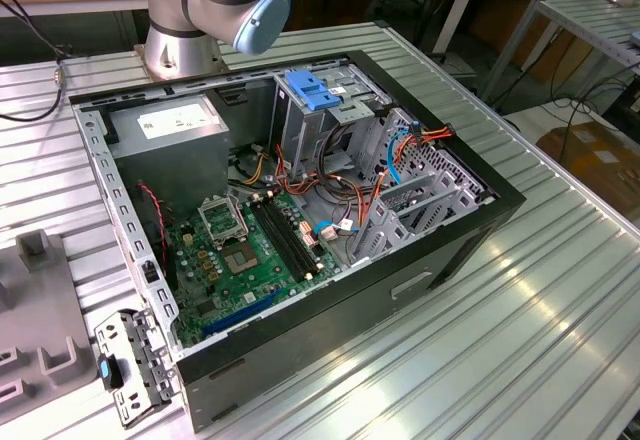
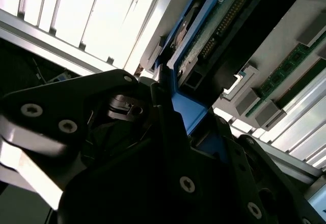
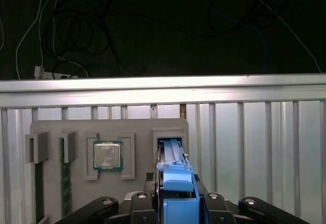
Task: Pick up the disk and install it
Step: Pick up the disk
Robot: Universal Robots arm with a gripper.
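In both wrist views the disk (image 3: pixel 175 180) stands on edge with its blue plastic frame toward the camera. Its far end sits in a slot of a grey holder tray (image 3: pixel 168 127). In the second wrist view the disk (image 2: pixel 189 109) shows its blue frame edge and its green circuit-board side. My gripper (image 3: pixel 178 201) has its black fingers (image 3: pixel 211 199) pressed on either side of the blue frame, shut on the disk. In the second wrist view one finger (image 2: pixel 163 107) lies against the frame. The open computer case (image 1: pixel 450 250) lies on its side in the exterior view.
In the case, a light-blue bracket (image 1: pixel 310 90) tops the drive cage, with a grey power supply (image 1: pixel 175 125) and a green motherboard (image 1: pixel 245 250). The holder tray also carries a processor (image 3: pixel 107 155) and a memory stick (image 3: pixel 63 173). A ribbed metal table (image 3: pixel 265 147) lies beneath, with cables beyond its edge.
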